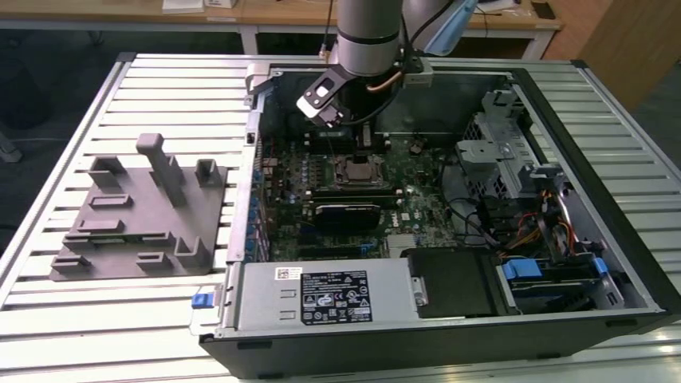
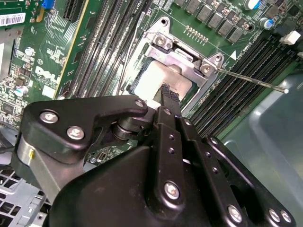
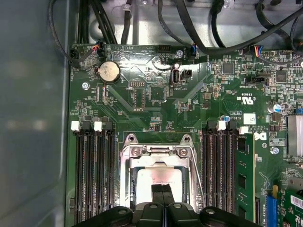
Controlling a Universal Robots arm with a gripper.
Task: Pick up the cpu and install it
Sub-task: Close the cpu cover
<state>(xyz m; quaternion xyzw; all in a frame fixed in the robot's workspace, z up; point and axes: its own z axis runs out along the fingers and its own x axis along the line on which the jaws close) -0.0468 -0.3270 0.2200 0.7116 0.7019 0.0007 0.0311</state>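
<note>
OK, I read this as the install step, late on; the cpu [image 2: 160, 78] lies flat inside the socket frame [image 3: 158, 151] on the motherboard [image 3: 142, 94], pale top up, not in the grip. The gripper [image 2: 169, 94] is clenched, fingers [image 3: 156, 195] pressed tip to tip with nothing between them; the tips sit right over the cpu's top near one edge; touching or just above, I can't tell. My guess is it's seating or nudging the chip, not carrying it.

The thin lever rod [image 2: 251, 81] juts out from the frame; it looks unlatched to me, so I judge the install not locked down.

Any move from here calls for a straight, gentle vertical motion; no sideways drag across the chip, since socket contacts underneath would bend easily; it also needs to clear the memory slots [image 3: 92, 170] flanking the socket.

Containers: the open computer case [image 1: 447, 345] holds the motherboard, a silver power supply [image 1: 319, 295] along its near wall, and a drive cage [image 1: 495, 148] and cable bundles [image 1: 521, 231] at the exterior view's right; the socket holds the cpu.

The grey fixture [image 1: 133, 215] sits on the slatted table [image 1: 107, 319] outside the case at the exterior view's left, well apart from the gripper.
</note>
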